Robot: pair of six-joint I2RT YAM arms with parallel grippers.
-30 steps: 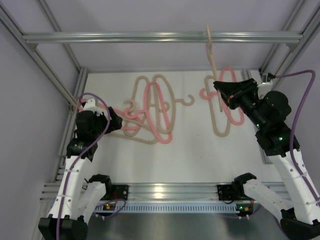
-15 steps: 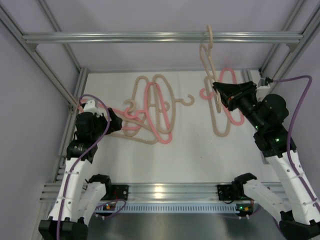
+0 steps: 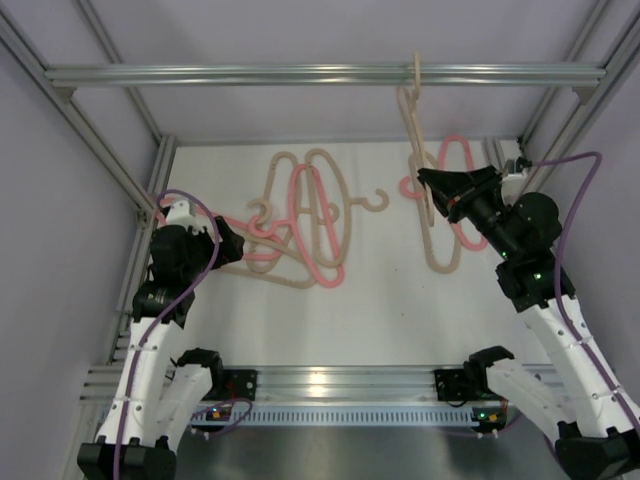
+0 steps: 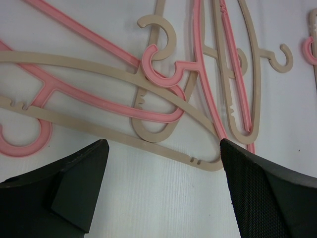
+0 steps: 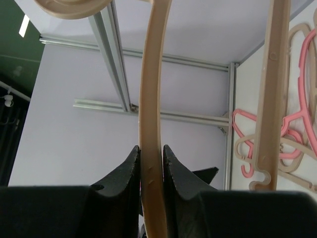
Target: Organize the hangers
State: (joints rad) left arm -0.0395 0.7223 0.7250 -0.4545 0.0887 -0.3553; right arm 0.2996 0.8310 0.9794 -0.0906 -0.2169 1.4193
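Observation:
My right gripper [image 3: 432, 186] [image 5: 151, 154] is shut on one arm of a beige hanger [image 3: 412, 118] [image 5: 150, 94], which it holds up in the air. The hanger's hook [image 3: 416, 66] reaches the top rail [image 3: 250, 74]; whether it rests on the rail I cannot tell. A tangled pile of beige and pink hangers [image 3: 318, 215] [image 4: 148, 74] lies on the white table. My left gripper [image 3: 234, 246] [image 4: 163, 163] stands open just short of the pile's near edge, with nothing between its fingers. A pink hanger [image 3: 462, 150] and a beige one [image 3: 440, 262] lie under the right arm.
Aluminium frame posts and rails [image 3: 150, 180] run round the table on the left, right and back. The right arm's purple cable [image 3: 580, 160] loops beside the right post. The near third of the white table [image 3: 380, 320] carries no hangers.
The held hanger has turned from edge-on to showing its loop, and its hook is still at the top rail. My right gripper has shifted slightly left. The left arm has not moved.

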